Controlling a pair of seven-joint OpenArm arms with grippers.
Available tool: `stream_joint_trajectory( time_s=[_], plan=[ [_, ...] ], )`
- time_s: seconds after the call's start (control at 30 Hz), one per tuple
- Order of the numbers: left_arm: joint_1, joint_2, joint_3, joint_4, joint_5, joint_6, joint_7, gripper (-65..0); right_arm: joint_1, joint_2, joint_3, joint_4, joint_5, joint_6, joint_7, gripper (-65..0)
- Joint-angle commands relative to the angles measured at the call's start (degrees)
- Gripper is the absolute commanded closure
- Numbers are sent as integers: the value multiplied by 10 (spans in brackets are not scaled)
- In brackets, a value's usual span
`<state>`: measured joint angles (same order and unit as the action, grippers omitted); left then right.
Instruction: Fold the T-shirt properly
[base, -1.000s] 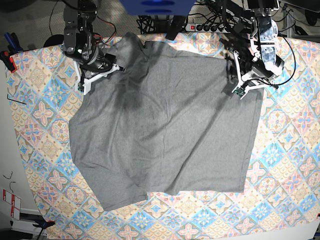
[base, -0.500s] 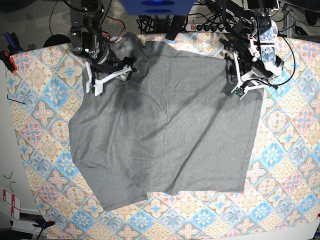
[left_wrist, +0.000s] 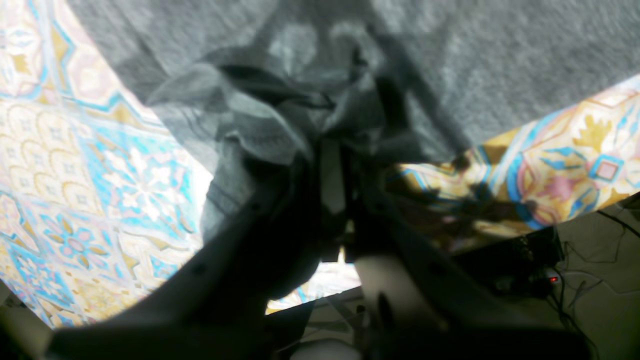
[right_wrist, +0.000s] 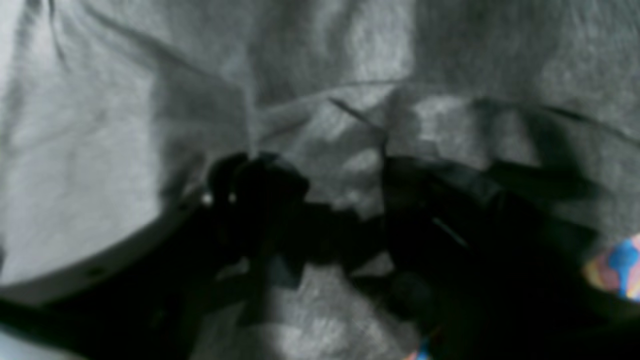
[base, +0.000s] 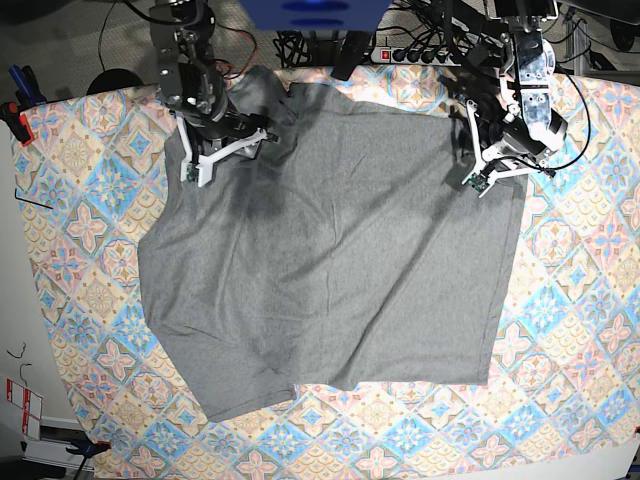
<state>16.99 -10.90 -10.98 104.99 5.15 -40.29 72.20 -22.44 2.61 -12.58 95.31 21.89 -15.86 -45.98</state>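
The heather-grey T-shirt (base: 330, 260) lies spread over most of the table, hem toward the right. My left gripper (base: 472, 160) is at the shirt's back right edge. In the left wrist view my left gripper (left_wrist: 337, 165) is shut on a bunched fold of the T-shirt (left_wrist: 500, 60). My right gripper (base: 228, 142) is over the shirt's back left shoulder area. In the blurred right wrist view my right gripper (right_wrist: 335, 200) has its dark fingers (right_wrist: 260, 185) apart over the wrinkled T-shirt (right_wrist: 100, 125), holding nothing.
The tile-patterned tablecloth (base: 80, 260) shows around the shirt and in the left wrist view (left_wrist: 75, 175). A power strip with cables (base: 420, 52) lies behind the table's back edge. A blue housing (base: 315, 10) hangs at the top centre. A red clamp (base: 15, 115) sits at the left edge.
My right arm has moved slightly to the right and down, still at the shirt's left shoulder area. My left arm has stayed put at the right edge.
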Motion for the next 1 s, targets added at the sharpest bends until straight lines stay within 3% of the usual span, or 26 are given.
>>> stream_joint_trajectory(
  time_s=[0.0, 0.17, 0.37, 0.5, 0.73, 0.97],
  plan=[
    [-3, -4, -1, 10, 1, 3, -2, -24, -7, -1, -12, -15, 40, 11, -48, -260],
    [-3, -4, -3, 10, 1, 3, -1, -24, -7, -1, -7, -16, 41, 9, -50, -2],
    [-3, -4, -4, 10, 1, 3, -1, -23, -10, -2, 15, -3, 39, 8, -47, -13],
    [-3, -4, -4, 10, 1, 3, -1, -23, -13, -2, 55, 64, 38, 8, -47, -13],
    [-3, -4, -4, 10, 1, 3, -1, -23, -2, -1, 132, 116, 40, 8, -104, -13],
    [-6, -4, -1, 10, 1, 3, -1, -23, 9, -1, 160, 115, 40, 8, -110, -15]
  ],
)
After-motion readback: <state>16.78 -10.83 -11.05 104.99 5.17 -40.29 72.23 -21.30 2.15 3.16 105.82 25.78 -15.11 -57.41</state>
